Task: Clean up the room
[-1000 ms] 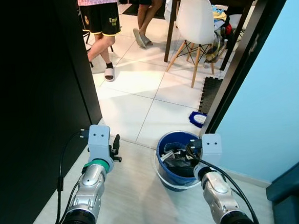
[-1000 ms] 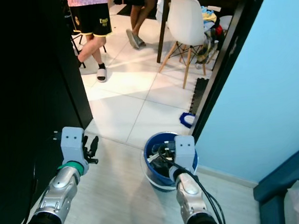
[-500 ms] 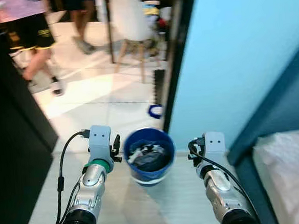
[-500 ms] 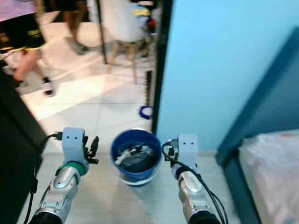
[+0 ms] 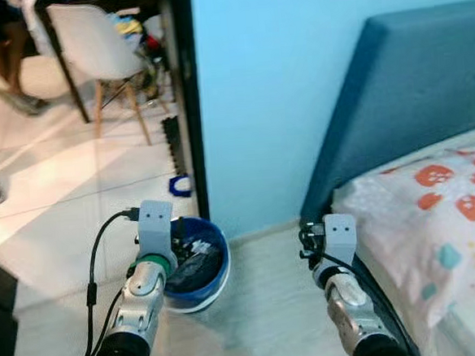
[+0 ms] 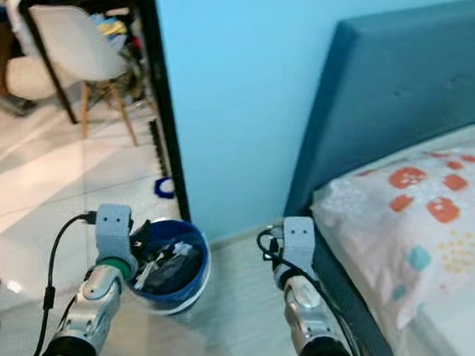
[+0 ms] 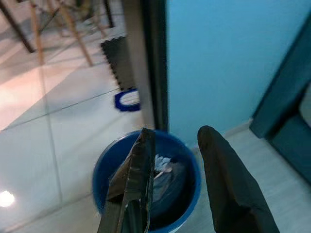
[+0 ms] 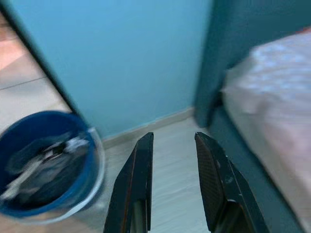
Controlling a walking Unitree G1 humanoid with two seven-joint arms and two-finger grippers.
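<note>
Blue bucket (image 5: pixel 196 265) of collected clutter on the floor by the doorway, just ahead of the left gripper (image 7: pixel 180 179); right gripper (image 8: pixel 172 184) near the bed (image 5: pixel 436 213); both jaws apart, empty; 1 load gathered, cleanup apparently unfinished.

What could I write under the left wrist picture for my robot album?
The left claw, fingers open and empty, hangs over a round blue plastic bucket of dark rubbish beside a light blue wall.
</note>
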